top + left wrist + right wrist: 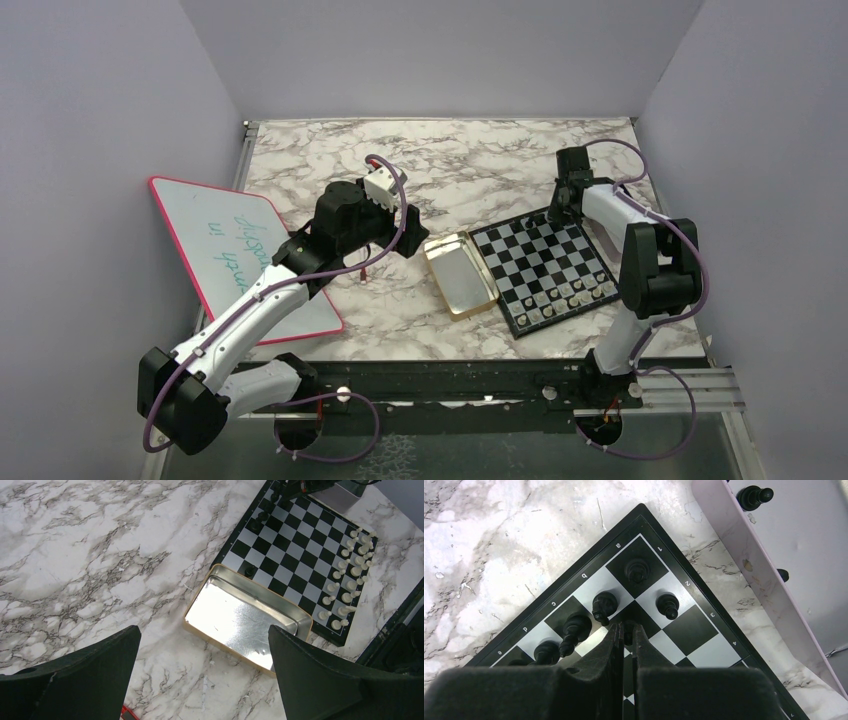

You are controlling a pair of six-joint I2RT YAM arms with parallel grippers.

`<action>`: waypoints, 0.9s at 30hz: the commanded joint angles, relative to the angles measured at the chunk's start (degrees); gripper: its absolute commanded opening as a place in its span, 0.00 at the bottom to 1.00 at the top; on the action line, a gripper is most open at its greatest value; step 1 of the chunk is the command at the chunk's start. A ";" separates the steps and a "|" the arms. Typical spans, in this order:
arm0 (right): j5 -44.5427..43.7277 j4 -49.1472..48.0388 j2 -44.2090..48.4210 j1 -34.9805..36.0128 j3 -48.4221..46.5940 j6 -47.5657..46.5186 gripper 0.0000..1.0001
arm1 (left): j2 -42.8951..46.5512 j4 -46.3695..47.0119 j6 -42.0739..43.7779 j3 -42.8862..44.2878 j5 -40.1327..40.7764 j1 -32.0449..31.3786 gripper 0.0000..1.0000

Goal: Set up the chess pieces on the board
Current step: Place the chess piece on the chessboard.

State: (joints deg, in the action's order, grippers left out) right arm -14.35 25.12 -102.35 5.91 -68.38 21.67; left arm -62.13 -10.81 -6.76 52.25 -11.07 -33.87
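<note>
several black chess pieces [605, 605] at the far corner of the board [545, 270], pale chess pieces [350, 580] along its near edge; right gripper [626, 630] over that far corner, fingers pinched almost together, perhaps on a tiny piece, too hidden to tell; left gripper [204, 630] left of the board, spread wide above a gold tin [240, 620] just beside the board's left edge

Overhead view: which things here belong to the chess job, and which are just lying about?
For the job: board, black pieces, white pieces.
Lying about: gold tin, whiteboard.
</note>
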 commanded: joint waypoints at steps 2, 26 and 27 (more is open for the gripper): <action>-1.56 2.42 -1.13 -0.11 -1.14 0.92 0.10 | 1.34 1.14 0.04 -0.31 0.86 -0.15 0.99; -1.39 3.75 0.35 -0.18 -3.42 0.92 0.27 | 1.24 1.14 0.08 -0.31 0.84 -0.14 0.99; -1.56 4.09 0.77 -0.12 -3.73 0.92 0.28 | 1.22 1.14 0.08 -0.31 0.80 -0.15 0.99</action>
State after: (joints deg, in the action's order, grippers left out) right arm -14.35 27.00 -102.69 5.89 -69.36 22.48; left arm -62.04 -10.81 -6.76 52.25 -11.07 -33.87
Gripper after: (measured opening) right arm 0.262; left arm 0.990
